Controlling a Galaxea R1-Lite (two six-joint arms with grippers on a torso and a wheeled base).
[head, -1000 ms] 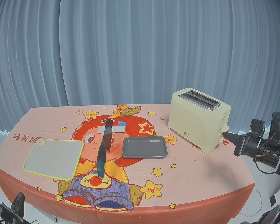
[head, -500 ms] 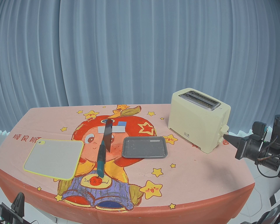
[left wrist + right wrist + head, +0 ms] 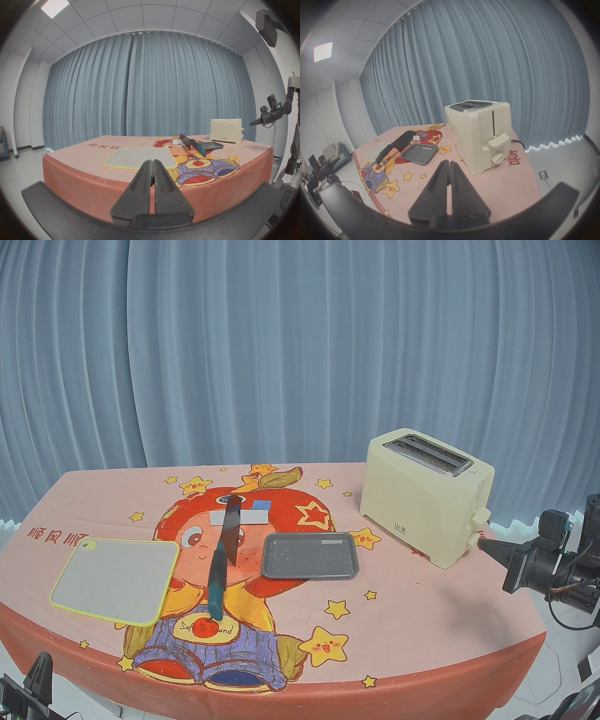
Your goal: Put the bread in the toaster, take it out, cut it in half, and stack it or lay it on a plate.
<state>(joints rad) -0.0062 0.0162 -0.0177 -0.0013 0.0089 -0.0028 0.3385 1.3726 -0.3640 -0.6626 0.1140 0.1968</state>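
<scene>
While left claw (image 3: 152,161) and right claw (image 3: 449,162) sit pinched together, plate (image 3: 309,556) lies between toaster (image 3: 425,502) and knife (image 3: 218,574).

- I see a small dark mark low on the toaster (image 3: 427,496), on its long side; it is too small for me to read.
- Red characters are printed on the tablecloth (image 3: 437,615) near its left edge and beside the toaster's lever end.
- Cursive lettering crosses the drawn apple (image 3: 206,627); I cannot read it surely.
</scene>
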